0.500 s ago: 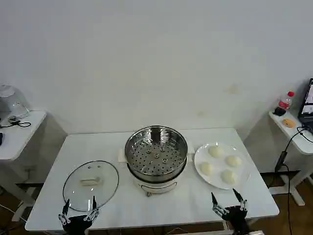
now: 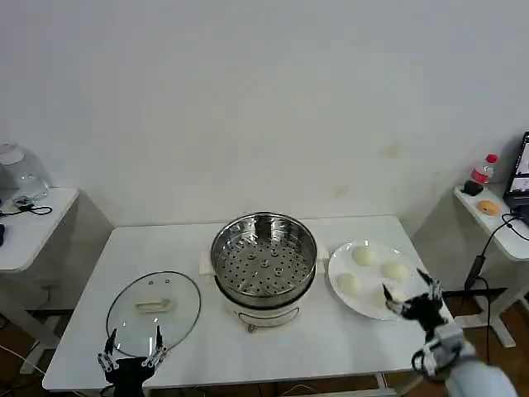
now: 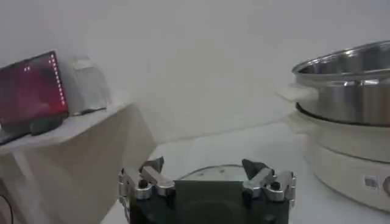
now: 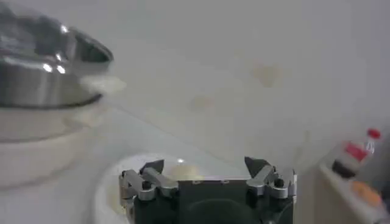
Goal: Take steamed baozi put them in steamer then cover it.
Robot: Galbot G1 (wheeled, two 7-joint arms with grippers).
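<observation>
Jaws of right gripper (image 2: pixel 407 294) spread over smooth domed baozi (image 2: pixel 364 256)

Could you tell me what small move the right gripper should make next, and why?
Probably lower the open right gripper onto the nearest baozi on the white plate: it hovers at the plate's near edge, holds nothing, and the steamer is empty.

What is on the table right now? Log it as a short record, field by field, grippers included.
steamer: table centre, uncovered, tray bare
cover: flat on the table, to the steamer's left
steamed baozi: four on the white plate, right of the steamer
right gripper: open, above the plate's near edge
left gripper: open, at the table's front edge by the cover
</observation>
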